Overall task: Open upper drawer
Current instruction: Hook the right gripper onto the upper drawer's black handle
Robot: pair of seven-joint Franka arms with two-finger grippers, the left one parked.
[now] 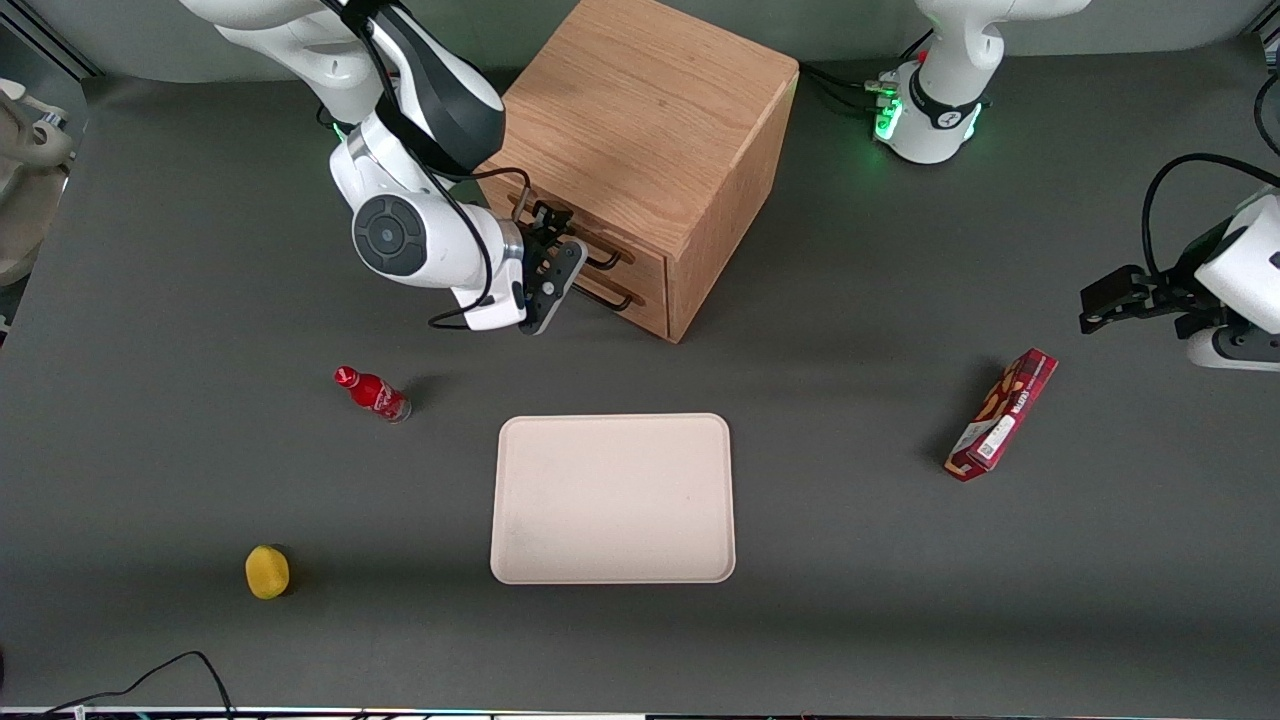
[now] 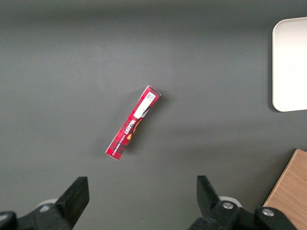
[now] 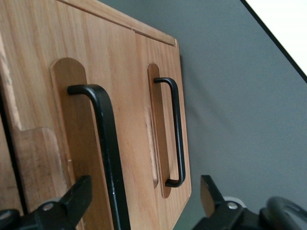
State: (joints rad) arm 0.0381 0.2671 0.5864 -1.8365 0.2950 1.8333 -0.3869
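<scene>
The oak cabinet (image 1: 640, 120) stands at the back of the table. Its upper drawer (image 1: 625, 250) carries a long black bar handle (image 1: 603, 258), seen close in the right wrist view (image 3: 108, 143). The bottom drawer (image 1: 645, 305) sits below it with a matching handle (image 3: 176, 134). My right gripper (image 1: 556, 228) is right in front of the upper drawer, at handle height. It is open (image 3: 144, 203), and the upper handle's bar runs between its two fingers (image 3: 79, 196), untouched. The upper drawer looks flush with the cabinet front.
A cream tray (image 1: 613, 498) lies nearer the front camera than the cabinet. A small red bottle (image 1: 372, 393) and a yellow object (image 1: 267, 572) lie toward the working arm's end. A red box (image 1: 1002, 414) lies toward the parked arm's end, also in the left wrist view (image 2: 133, 122).
</scene>
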